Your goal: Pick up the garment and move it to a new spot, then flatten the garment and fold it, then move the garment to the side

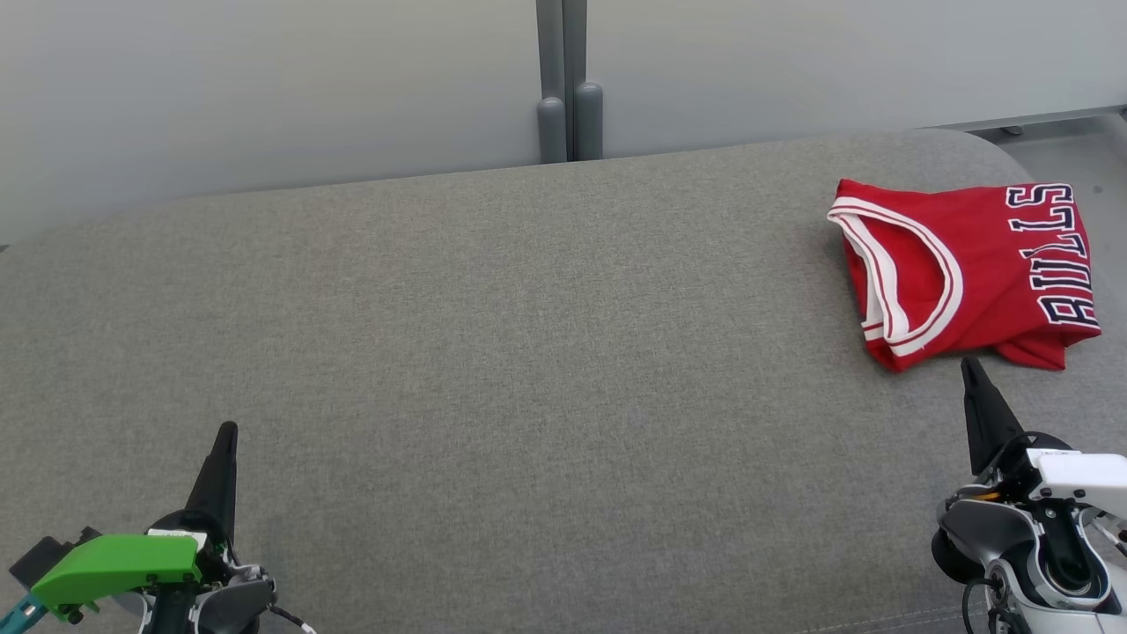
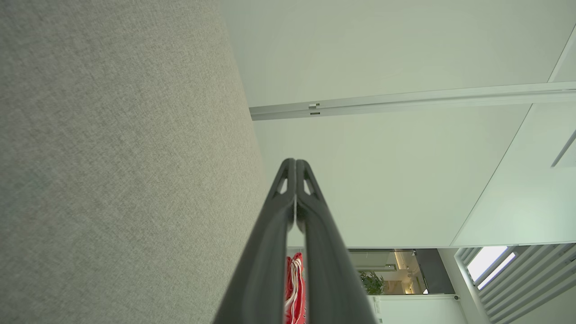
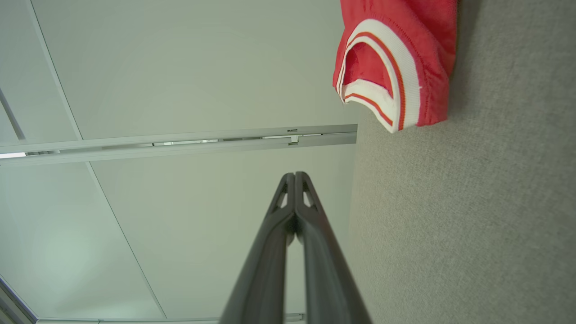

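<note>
Down low and near, left gripper (image 1: pixel 227 431) and right gripper (image 1: pixel 969 365) sit with fingers pinched together, holding nothing. Folded red jersey (image 1: pixel 986 264) lies at the far right of the grey cushion (image 1: pixel 528 352), just beyond the right gripper's tip, "BULLS" in navy letters along its right edge.

A red sleeveless basketball jersey (image 1: pixel 968 273) with white-and-red striped trim and dark "BULLS" lettering lies folded into a compact rectangle at the far right of a grey fabric surface (image 1: pixel 493 370)
</note>
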`<state>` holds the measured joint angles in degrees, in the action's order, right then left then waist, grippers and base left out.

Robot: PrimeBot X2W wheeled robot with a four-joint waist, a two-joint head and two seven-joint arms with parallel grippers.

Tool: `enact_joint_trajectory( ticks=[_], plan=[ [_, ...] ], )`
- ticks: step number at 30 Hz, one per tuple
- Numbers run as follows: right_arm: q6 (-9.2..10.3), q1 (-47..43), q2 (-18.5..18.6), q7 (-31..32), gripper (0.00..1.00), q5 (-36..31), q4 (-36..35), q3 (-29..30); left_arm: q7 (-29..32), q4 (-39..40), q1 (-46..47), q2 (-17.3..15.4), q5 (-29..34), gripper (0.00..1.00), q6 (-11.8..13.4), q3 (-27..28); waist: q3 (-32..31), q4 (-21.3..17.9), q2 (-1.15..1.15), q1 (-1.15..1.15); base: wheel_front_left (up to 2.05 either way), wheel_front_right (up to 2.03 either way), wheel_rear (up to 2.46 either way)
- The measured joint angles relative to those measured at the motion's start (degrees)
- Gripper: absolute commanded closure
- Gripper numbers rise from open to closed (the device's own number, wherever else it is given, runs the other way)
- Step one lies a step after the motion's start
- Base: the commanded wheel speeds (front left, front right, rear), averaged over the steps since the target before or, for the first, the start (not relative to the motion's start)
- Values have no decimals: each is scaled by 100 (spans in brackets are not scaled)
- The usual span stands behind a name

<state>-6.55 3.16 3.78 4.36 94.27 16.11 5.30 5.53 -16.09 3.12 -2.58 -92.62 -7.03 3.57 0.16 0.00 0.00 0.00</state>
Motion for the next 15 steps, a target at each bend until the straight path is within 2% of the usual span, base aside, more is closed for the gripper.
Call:
enact_joint_trajectory(
  ticks=[15],
  plan=[
    [0, 0, -3, 5, 100, 0, -2, 7, 0, 5, 1, 0, 0, 100, 0, 2, 0, 0, 0, 0, 0, 0, 0]
  ],
)
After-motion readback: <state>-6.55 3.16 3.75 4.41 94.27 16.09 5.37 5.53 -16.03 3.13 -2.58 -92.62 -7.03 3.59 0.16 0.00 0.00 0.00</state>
